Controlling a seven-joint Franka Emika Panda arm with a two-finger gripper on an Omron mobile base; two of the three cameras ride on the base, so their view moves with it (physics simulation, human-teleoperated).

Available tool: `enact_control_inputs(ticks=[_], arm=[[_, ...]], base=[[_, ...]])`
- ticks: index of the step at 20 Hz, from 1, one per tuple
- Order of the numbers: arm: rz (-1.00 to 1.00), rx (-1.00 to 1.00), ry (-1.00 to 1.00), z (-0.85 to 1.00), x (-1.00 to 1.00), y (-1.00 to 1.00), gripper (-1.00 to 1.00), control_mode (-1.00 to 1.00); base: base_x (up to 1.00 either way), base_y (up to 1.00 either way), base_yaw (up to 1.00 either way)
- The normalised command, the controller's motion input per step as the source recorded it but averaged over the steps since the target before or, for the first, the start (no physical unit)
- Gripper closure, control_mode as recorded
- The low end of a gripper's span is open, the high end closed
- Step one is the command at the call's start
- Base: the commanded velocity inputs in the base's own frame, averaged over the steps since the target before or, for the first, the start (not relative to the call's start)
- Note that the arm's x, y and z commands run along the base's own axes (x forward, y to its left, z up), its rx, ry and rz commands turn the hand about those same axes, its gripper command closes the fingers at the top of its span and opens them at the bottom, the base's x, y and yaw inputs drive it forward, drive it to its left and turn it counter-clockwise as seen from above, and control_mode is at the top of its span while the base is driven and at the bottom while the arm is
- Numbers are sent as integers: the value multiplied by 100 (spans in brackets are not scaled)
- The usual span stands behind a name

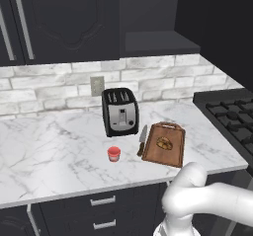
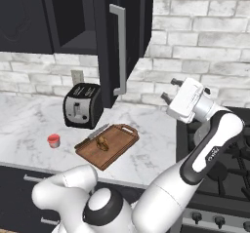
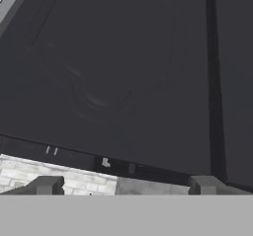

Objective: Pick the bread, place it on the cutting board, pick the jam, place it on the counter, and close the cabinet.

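Bread (image 1: 164, 143) already lying on the cutting board (image 1: 174, 150), near the right end of the surface (image 1: 54, 151), with a knife (image 1: 142, 140) just beside the board's left edge. Jam (image 1: 114, 154) standing upright on the same surface, left of the board and in front of the toaster (image 1: 120, 111), apart from both. So only the cabinet (image 2: 128, 27) left to deal with, judging from how things lie: in the right base view its door stands swung out toward the room, edge-on, with the long silver handle (image 2: 119, 49) facing the arm. Gripper (image 2: 171, 89) raised to the right of this door, near it but not touching, jaws spread wide and holding nothing; in the hand view the two fingertips (image 3: 47, 184) frame a dark panelled door face close in front. To do this step well: no need to grasp the handle, better to lay the flat side of the fingers against the outer face of the door, near its free edge and away from the hinge, and push in a smooth arc following the hinge. Important to keep the contact low in force, and to stop only when the door sits flush. Risk, probably: sliding off the door edge, or catching a fingertip behind the handle.
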Motion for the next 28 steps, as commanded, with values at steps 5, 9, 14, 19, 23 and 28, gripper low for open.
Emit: enact_control_inputs(ticks=[5,9,14,19,23,28], arm=[[3,0,0,0,0,2,-100,-100],[0,0,0,2,0,17,-100,-100],[0,0,0,3,0,25,-100,-100],[0,0,0,2,0,20,-100,-100],[0,0,0,6,0,16,-100,-100],[0,0,0,9,0,16,-100,-100]], base=[[0,0,0],[0,0,0],[0,0,0],[0,0,0],[0,0,0],[0,0,0]])
